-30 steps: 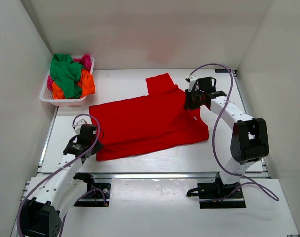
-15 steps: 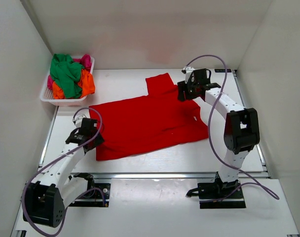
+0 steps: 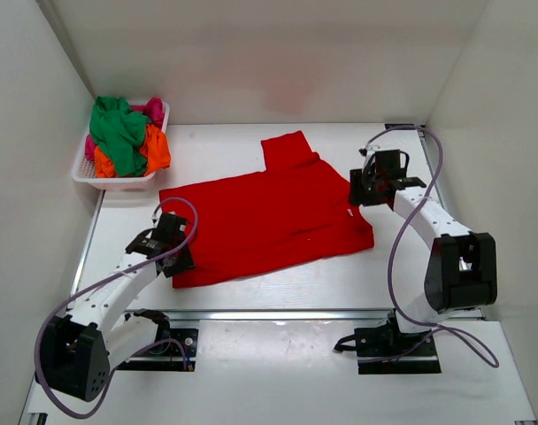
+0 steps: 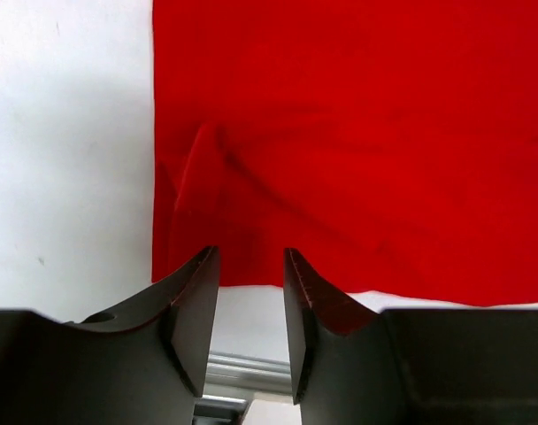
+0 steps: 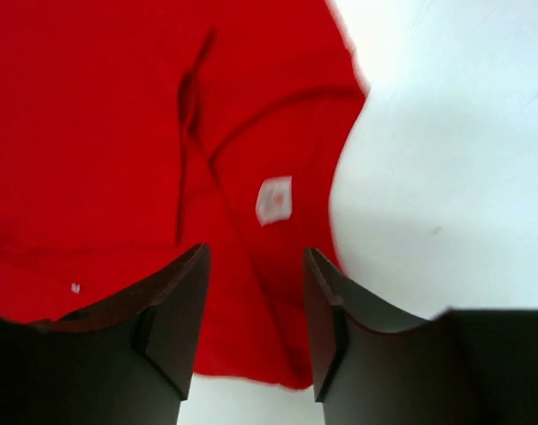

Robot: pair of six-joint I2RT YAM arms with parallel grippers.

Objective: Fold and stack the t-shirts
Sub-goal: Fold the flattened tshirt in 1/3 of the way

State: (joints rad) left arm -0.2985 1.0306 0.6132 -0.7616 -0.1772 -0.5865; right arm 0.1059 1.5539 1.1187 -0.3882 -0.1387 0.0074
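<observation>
Top external: your red shirt [image 3: 269, 217] lies spread flat mid-desk [image 3: 251, 285], one sleeve toward the far wall. Left tool [image 4: 251, 266] is over its near-left corner, right tool [image 5: 256, 261] over its right edge by the label. Both have jaws apart w/ nothing between. Other shirts [image 3: 120, 140] are piled in the basket [image 3: 119, 184], far left.

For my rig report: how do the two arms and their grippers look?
Both the left arm and the right arm have white links with black joints. A lilac cable loops along each. The left gripper and right gripper have black, tapered fingers.
</observation>
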